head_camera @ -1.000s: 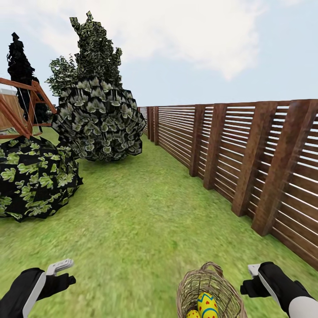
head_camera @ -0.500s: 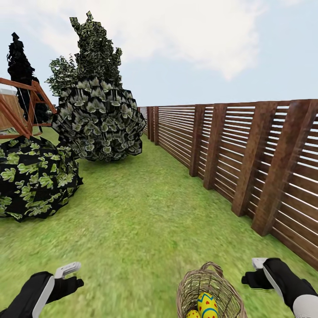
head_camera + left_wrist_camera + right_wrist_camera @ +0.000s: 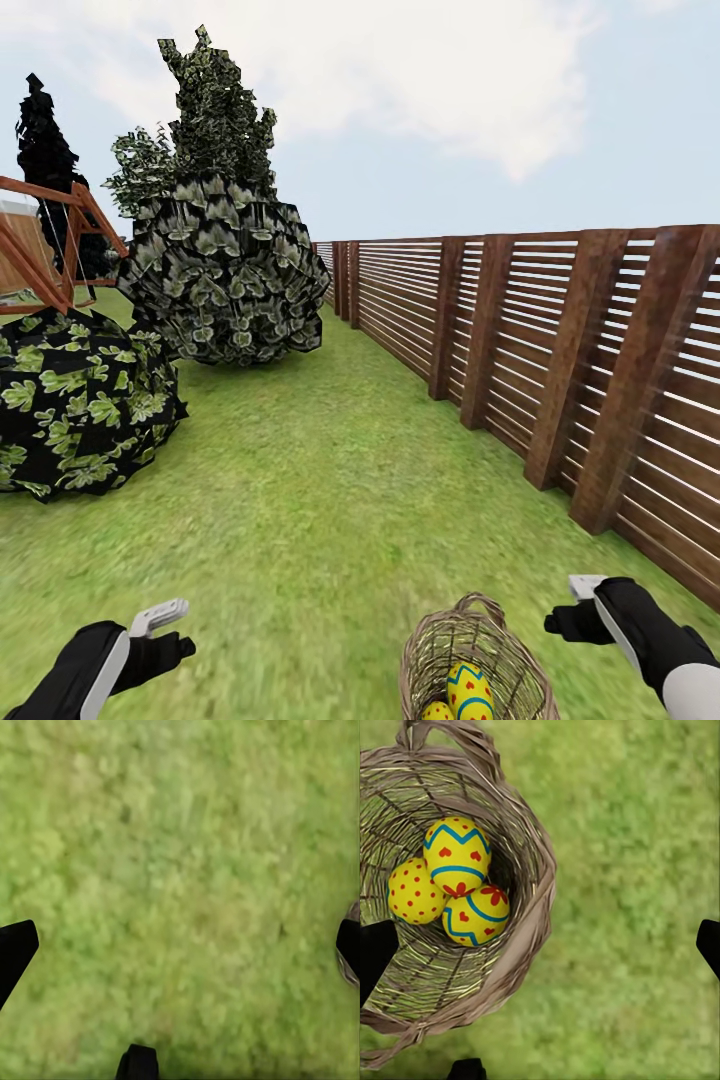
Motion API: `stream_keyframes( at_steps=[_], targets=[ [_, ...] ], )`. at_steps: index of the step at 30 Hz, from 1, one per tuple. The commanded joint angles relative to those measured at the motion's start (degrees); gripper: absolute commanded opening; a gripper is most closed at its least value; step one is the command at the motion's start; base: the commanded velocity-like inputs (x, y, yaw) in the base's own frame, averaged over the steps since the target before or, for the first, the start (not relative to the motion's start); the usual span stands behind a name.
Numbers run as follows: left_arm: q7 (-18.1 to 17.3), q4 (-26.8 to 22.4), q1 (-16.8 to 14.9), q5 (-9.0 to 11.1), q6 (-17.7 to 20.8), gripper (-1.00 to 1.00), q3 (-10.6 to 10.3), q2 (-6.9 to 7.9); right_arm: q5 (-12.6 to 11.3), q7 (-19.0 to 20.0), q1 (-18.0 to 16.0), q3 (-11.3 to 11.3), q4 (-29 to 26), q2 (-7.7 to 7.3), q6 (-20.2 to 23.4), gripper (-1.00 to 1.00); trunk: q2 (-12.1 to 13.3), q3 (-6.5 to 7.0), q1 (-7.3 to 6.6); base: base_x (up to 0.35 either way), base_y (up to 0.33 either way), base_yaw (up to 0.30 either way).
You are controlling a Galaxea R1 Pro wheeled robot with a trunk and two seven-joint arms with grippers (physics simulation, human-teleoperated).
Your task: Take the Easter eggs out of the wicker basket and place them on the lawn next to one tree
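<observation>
Wicker basket (image 3: 478,665) sits on the lawn (image 3: 330,520) at 6 o'clock in the head view, low in frame. Three Easter eggs (image 3: 454,881) lie touching one another inside it, per the right wrist view. Right gripper (image 3: 572,612) hovers at 3 o'clock of the basket, fingers spread wide, holding nothing. Left gripper (image 3: 165,628) hangs over bare grass at the basket's 9 o'clock, fingers likewise apart, empty. Wooden fence (image 3: 560,370) at 2 o'clock; leafy bushes (image 3: 225,270) at 11 o'clock.
</observation>
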Motion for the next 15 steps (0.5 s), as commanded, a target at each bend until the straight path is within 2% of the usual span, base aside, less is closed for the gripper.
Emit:
stream_keyframes(
  at_steps=[1,11,15],
  targets=[
    [-0.19,-0.04,-0.03,0.04,0.27,1.00,0.13,-0.04,0.27,0.30,-0.02,-0.10,-0.08,0.06,0.26,1.00,-0.04,-0.07,0.00,0.000,0.000,0.000],
    [-0.17,-0.03,-0.03,0.11,-0.33,1.00,0.20,-0.10,0.37,0.23,-0.02,-0.01,-0.06,0.56,0.27,1.00,-0.04,-0.07,0.00,0.000,0.000,0.000],
    [-0.15,-0.03,-0.03,0.12,-0.34,1.00,0.20,-0.10,0.35,0.22,-0.02,0.00,-0.04,0.60,0.27,1.00,-1.64,-0.79,0.88,0.000,0.000,0.000]
  ],
)
